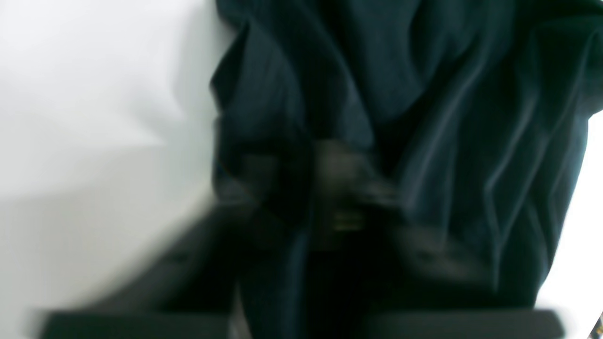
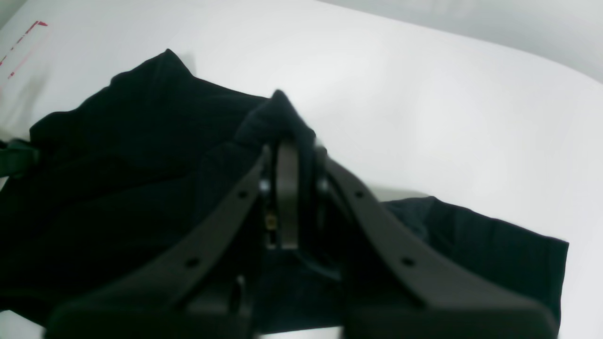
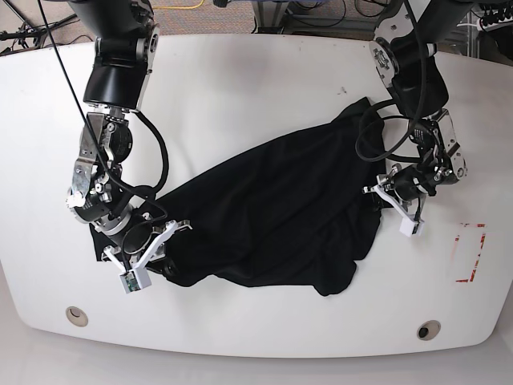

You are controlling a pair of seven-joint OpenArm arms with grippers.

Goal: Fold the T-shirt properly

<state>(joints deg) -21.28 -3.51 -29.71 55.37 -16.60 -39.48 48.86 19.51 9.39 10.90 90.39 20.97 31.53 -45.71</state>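
Note:
The black T-shirt (image 3: 272, 208) lies crumpled in a diagonal band across the white table (image 3: 240, 80), from front left to back right. My right gripper (image 3: 160, 245) is at the shirt's front-left end. In the right wrist view that gripper (image 2: 287, 155) is shut, with a peak of the T-shirt (image 2: 118, 165) pinched between its tips. My left gripper (image 3: 378, 195) sits at the shirt's right edge. The left wrist view is blurred: the gripper (image 1: 348, 197) looks shut in folds of the T-shirt (image 1: 447, 117).
Red tape marks (image 3: 469, 253) lie on the table at the right, seen also as red tape (image 2: 23, 47) in the right wrist view. Two round holes (image 3: 77, 315) (image 3: 428, 330) sit near the front edge. Cables run behind the table's far edge.

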